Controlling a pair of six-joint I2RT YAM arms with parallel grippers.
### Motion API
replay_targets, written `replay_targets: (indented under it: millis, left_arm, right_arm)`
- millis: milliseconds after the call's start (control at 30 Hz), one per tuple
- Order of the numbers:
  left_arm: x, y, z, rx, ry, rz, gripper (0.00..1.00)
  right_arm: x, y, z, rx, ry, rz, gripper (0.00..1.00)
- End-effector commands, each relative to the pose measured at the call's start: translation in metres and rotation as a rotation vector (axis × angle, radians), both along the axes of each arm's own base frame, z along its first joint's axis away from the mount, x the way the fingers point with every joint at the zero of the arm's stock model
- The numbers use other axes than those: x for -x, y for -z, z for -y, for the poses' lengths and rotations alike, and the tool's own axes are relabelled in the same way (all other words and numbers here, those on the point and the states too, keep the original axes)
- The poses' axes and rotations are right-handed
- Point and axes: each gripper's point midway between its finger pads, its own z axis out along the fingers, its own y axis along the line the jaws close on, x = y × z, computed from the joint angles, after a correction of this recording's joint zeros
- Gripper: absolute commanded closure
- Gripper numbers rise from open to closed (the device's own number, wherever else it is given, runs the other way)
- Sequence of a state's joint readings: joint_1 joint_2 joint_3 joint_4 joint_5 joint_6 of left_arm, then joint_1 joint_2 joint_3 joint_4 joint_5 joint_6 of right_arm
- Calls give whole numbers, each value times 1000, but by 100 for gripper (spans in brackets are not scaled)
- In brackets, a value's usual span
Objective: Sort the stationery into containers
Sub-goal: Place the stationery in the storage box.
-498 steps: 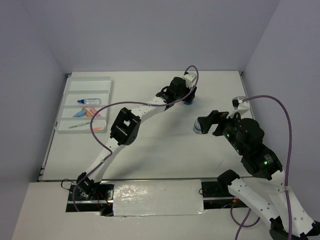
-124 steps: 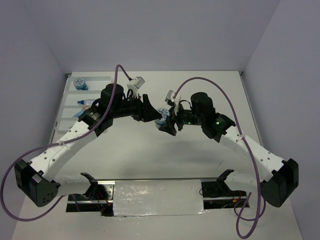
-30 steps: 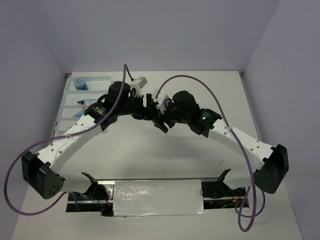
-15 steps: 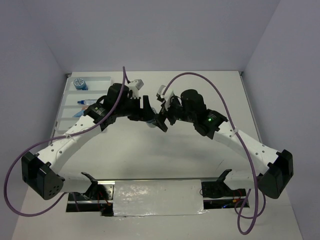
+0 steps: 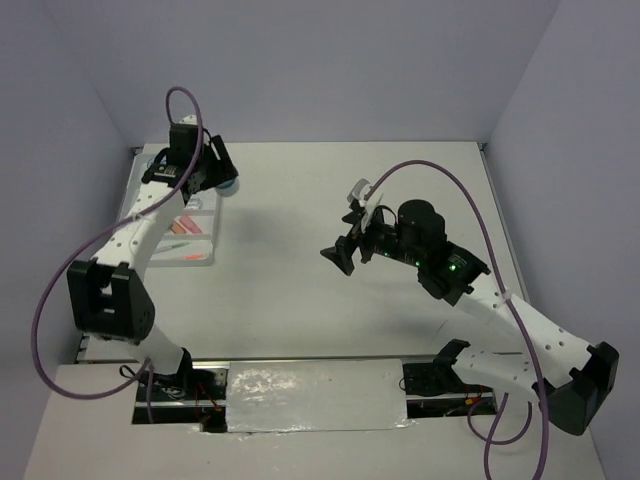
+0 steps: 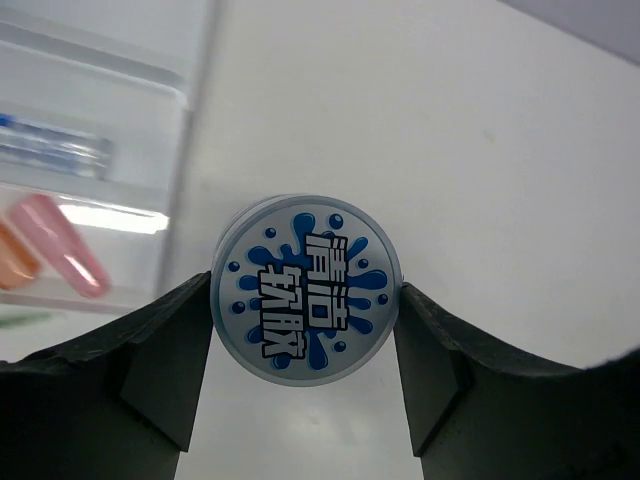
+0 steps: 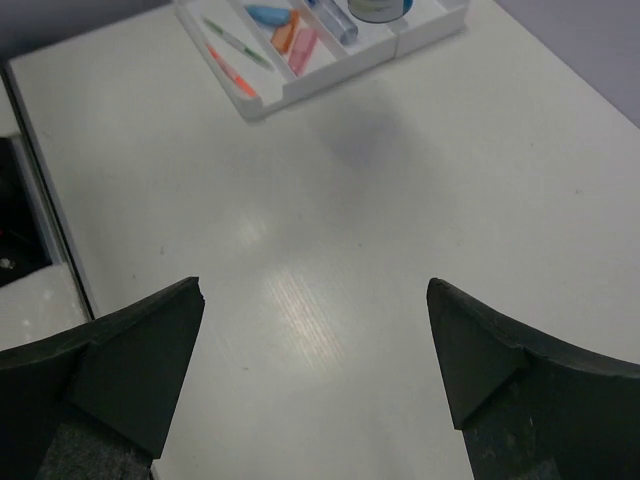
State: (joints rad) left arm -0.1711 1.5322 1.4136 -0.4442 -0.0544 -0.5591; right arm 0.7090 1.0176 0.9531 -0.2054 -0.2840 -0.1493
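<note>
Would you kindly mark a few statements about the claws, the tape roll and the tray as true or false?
1. The left claw is shut on a tape roll. True.
2. The right claw grips something. False: it is open and empty above the table.
3. The pink piece lies in the tray. True.
4. The held tape roll rests in a compartment. False: it hangs in the claw just outside the tray's wall.
5. The green pen lies loose on the table. False: it lies in a tray compartment.

Bright, even light, soft shadows, faint glare
</note>
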Motion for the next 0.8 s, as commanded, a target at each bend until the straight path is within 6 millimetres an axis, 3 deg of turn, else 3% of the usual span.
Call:
replay_targets:
  millis: [0,33,67,100,133,167,200,233,267,300,333,500,633,767]
  left_arm:
    - [-73,-29,-73,-78,-292,168,100]
    - [-83,-29,-87,-103,-336,173,100]
    - [-100,-5,-96,-132,-360,129,100]
    - [-116,-23,-112,-139,-390,172,100]
    - [-126,-23,-122,-167,-408,180,100]
    - [-140,3,-128,-189,-404,134,100]
    - [-155,-14,-134,-193,-413,173,100]
    - [-158,-6,-149,-218,-428,144,100]
    - [-170,19,-153,-230,-416,104,100]
    - [-179,11,-160,-237,-417,124,100]
    - [-186,28,-164,-251,-416,103,100]
    - [-199,46,-173,-263,-399,111,100]
    - [-201,57,-179,-259,-414,102,100]
    - [-204,82,-178,-230,-394,68,97]
  right_arm:
    - [9,-31,-5,-146,9,37,0]
    - [12,-35,-6,-162,6,42,0]
    - [13,-33,-6,-165,18,31,0]
    - [10,-31,-3,-164,48,28,0]
    - [13,-32,-1,-169,48,26,0]
    - [18,-27,-2,-169,39,17,0]
    - [20,-25,-2,-174,34,12,0]
    - [24,-23,0,-183,31,15,0]
    - [27,-22,-1,-187,21,15,0]
    - [29,-23,0,-204,25,12,0]
    - [29,-19,1,-210,40,-14,0]
    - [32,-8,1,-208,64,-51,0]
    - [34,-11,-3,-205,50,-52,0]
    - [36,-12,-8,-192,34,-53,0]
